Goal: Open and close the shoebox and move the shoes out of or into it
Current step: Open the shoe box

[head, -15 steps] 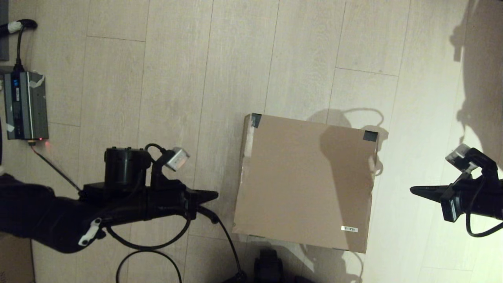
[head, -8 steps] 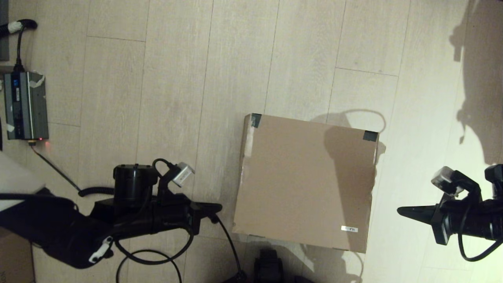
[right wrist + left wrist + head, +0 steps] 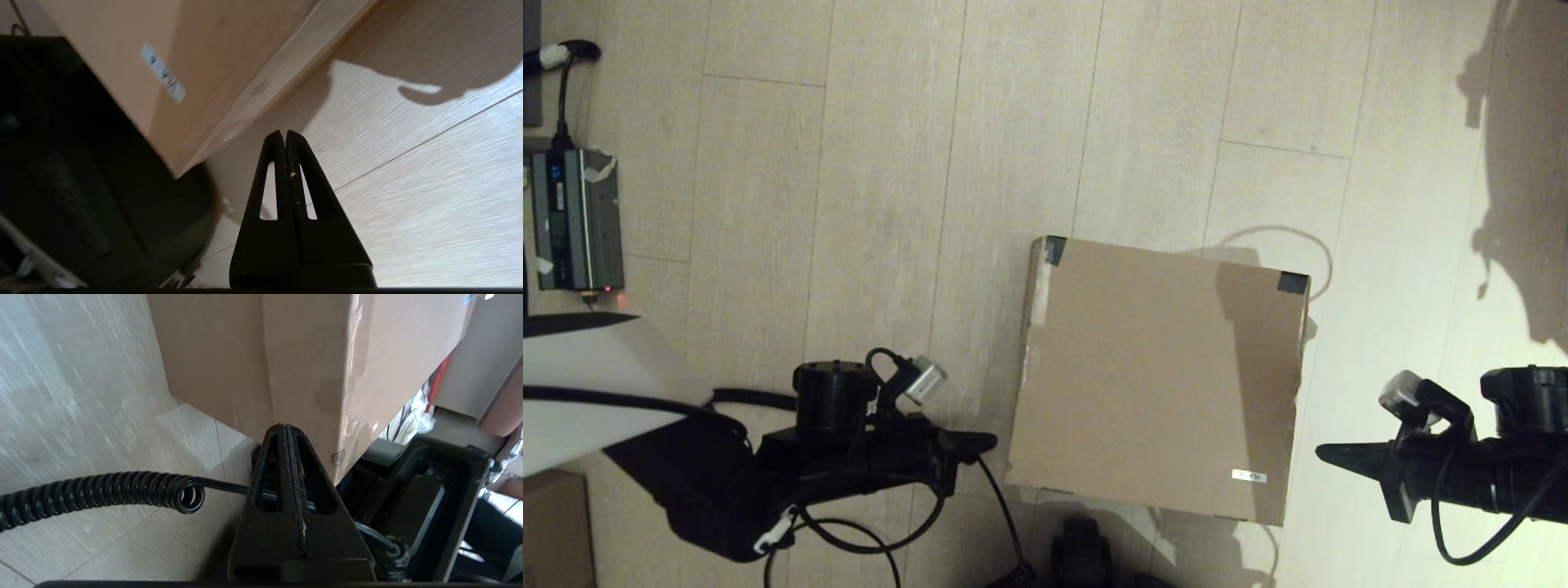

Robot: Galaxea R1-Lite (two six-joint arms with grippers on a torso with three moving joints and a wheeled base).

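The shoebox (image 3: 1160, 376) sits shut on the floor (image 3: 890, 204), lid flat, black tape (image 3: 1293, 282) on its far corners and a small label (image 3: 1249, 476) near its front right corner. It looks like stiff but thin cardboard, probably light even with shoes inside, so it may slide if pushed from one side; none of the shoes show. The likeliest hold is the lid's front edge, lifted from under the lip near the corners. The left gripper (image 3: 988, 442) hangs just beside the box's front left corner, fingers pressed together on nothing. The right gripper (image 3: 1327, 451) lies near the front right corner, apart from the box, likewise clenched and empty.
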